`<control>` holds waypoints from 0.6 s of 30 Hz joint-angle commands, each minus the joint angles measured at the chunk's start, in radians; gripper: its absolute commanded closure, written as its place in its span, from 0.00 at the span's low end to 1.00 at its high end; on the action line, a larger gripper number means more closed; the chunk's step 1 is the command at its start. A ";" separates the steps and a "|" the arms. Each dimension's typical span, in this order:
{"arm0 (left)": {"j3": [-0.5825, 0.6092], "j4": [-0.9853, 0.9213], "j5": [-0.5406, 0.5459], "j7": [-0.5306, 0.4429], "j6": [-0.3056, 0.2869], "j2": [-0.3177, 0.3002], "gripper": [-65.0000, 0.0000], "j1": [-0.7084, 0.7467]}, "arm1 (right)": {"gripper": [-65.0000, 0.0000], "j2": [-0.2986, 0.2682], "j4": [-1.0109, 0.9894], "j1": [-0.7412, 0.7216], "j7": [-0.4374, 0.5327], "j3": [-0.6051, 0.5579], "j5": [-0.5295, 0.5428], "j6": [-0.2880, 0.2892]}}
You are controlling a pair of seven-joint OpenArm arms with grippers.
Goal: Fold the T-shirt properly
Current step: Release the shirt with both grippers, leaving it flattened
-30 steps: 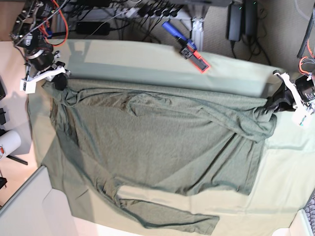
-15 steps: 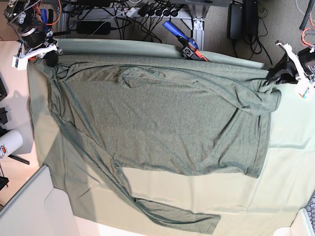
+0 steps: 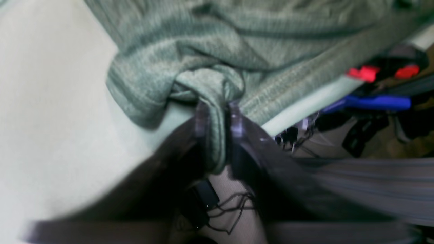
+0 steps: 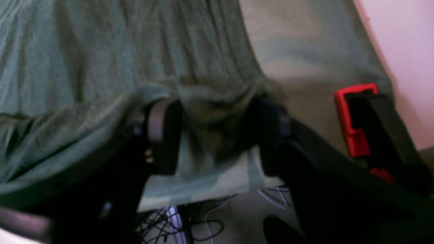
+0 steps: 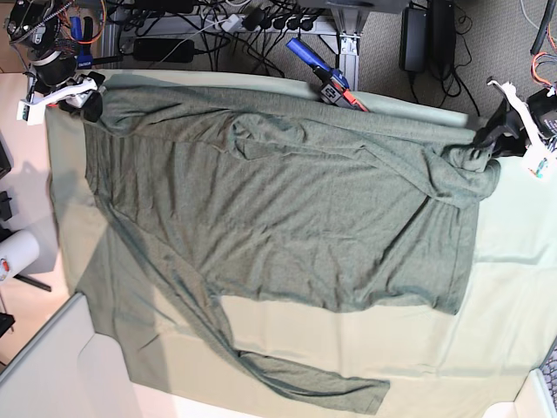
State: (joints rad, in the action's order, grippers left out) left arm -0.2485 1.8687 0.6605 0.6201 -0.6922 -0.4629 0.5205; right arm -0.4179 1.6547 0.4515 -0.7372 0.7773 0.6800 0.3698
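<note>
The dark olive T-shirt (image 5: 287, 200) lies spread across the pale tablecloth (image 5: 513, 287), its top edge along the far side and one sleeve trailing to the near edge. My right gripper (image 5: 87, 94) is at the shirt's far left corner. In the right wrist view this gripper (image 4: 217, 125) stands open, with slack T-shirt (image 4: 210, 101) draped between the wide-apart fingers. My left gripper (image 5: 498, 138) is at the far right corner. In the left wrist view that gripper (image 3: 217, 118) has its jaws slightly parted, and a fold of the T-shirt (image 3: 217, 88) still lies between them.
A blue and red tool (image 5: 326, 74) lies at the table's far edge, touching the shirt's hem. Cables and power strips (image 5: 218, 26) run behind the table. A white roll (image 5: 16, 252) stands off the left side. A grey panel (image 5: 43, 366) covers the near left corner.
Both grippers carried the shirt's top edge toward the far side of the table, stretching it flatter. Both sets of jaws have now parted from their grip.
</note>
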 commanded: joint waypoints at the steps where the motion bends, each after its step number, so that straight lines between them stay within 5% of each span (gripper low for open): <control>1: -0.009 0.012 0.008 -0.028 -0.006 -0.014 0.61 0.001 | 0.46 -0.022 0.012 0.000 0.029 0.013 0.008 -0.003; 10: -0.010 0.015 0.046 -0.021 -0.006 -0.014 0.55 0.001 | 0.46 -0.022 0.014 -0.065 0.034 0.013 0.013 -0.003; 14: -0.049 0.024 0.127 0.043 -0.003 -0.014 0.39 0.000 | 0.46 -0.022 0.014 -0.170 0.048 0.013 0.019 -0.003; 18: -0.106 0.024 0.167 0.068 -0.001 -0.029 0.36 0.000 | 0.46 -0.023 0.005 -0.306 0.092 -0.014 -0.021 -0.003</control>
State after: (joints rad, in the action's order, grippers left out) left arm -0.3462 1.8767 0.8089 0.7071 -0.6895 -0.4747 0.5205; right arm -0.4187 1.6474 0.1532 -0.6678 0.7574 0.6518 0.3649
